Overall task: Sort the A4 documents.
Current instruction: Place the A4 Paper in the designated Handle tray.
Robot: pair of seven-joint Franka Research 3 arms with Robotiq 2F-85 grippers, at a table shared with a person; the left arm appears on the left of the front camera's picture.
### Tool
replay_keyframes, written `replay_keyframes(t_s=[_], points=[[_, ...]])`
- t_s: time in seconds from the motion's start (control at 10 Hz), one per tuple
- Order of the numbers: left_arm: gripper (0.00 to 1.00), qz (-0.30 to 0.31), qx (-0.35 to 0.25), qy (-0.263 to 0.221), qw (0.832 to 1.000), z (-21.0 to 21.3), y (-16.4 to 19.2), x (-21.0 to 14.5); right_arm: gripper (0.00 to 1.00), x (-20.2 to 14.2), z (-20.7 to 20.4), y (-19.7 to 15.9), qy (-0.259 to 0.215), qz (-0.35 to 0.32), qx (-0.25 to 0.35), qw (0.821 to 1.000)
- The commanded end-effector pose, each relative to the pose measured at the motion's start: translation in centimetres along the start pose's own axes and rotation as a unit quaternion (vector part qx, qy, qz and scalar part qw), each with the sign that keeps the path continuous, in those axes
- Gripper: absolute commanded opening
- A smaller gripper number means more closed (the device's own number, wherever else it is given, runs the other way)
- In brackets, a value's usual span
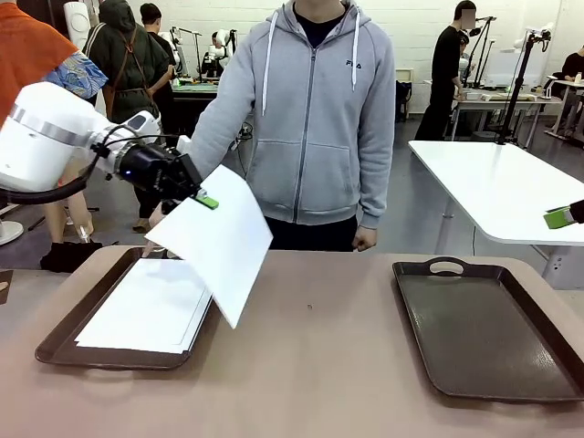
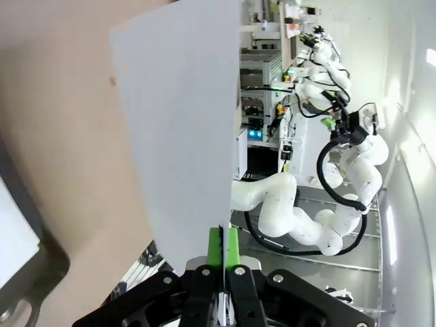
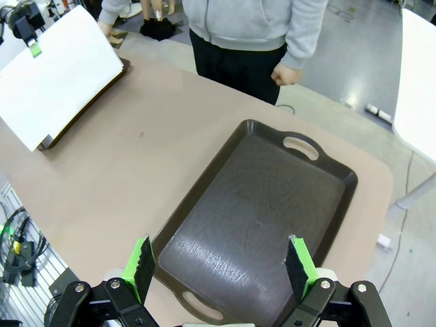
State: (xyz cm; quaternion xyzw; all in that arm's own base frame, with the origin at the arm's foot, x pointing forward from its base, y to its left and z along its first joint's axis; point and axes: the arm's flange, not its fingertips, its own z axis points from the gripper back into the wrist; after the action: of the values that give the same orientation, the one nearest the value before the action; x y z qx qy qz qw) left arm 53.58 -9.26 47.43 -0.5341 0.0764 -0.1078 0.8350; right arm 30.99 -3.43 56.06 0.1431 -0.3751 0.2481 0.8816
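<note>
Because the left pincer (image 1: 206,200) is pinching just one edge of the white sheet (image 1: 219,239) up in the air at middle left, above the left tray (image 1: 57,343), it could slip, bend or flop onto the tabletop (image 1: 310,365). The right pincer (image 3: 221,267) hangs wide apart over the bare tray (image 3: 259,218).

The one readable marking is a small dark logo on the chest of the person's grey zip hoodie (image 1: 310,119) in the front view; it appears to read "FILA", though the letters are small and soft. The held A4 sheet (image 1: 219,239) and the stacked A4 sheets (image 1: 146,306) on the left tray carry no visible print. Nothing legible stands on the dark brown trays (image 1: 484,328).
</note>
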Motion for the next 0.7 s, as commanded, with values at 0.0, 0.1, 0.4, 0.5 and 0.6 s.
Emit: replay_keyframes(t_s=[0.0,0.1,0.4,0.5,0.6], points=[[0.01,0.027,0.025,0.023,0.999,0.2,0.2,-1.4,1.0,-0.1,-0.2,-0.1,-0.002,-0.001,0.008,1.0],[0.01,0.03,0.03,0.013,0.999,0.7,0.9,-1.5,1.0,-0.1,-0.2,-0.1,-0.002,-0.001,0.008,1.0],[0.01,0.059,0.051,-0.014,0.997,2.7,4.1,-1.6,1.0,-0.1,-0.2,-0.1,-0.002,-0.001,0.008,1.0],[0.01,0.074,0.067,-0.019,0.995,3.2,4.9,-1.5,1.0,-0.1,-0.2,-0.1,-0.002,-0.001,0.008,1.0],[0.01,0.07,0.071,-0.019,0.995,3.6,5.7,-1.3,1.0,-0.1,-0.2,-0.1,-0.002,-0.001,0.008,1.0]])
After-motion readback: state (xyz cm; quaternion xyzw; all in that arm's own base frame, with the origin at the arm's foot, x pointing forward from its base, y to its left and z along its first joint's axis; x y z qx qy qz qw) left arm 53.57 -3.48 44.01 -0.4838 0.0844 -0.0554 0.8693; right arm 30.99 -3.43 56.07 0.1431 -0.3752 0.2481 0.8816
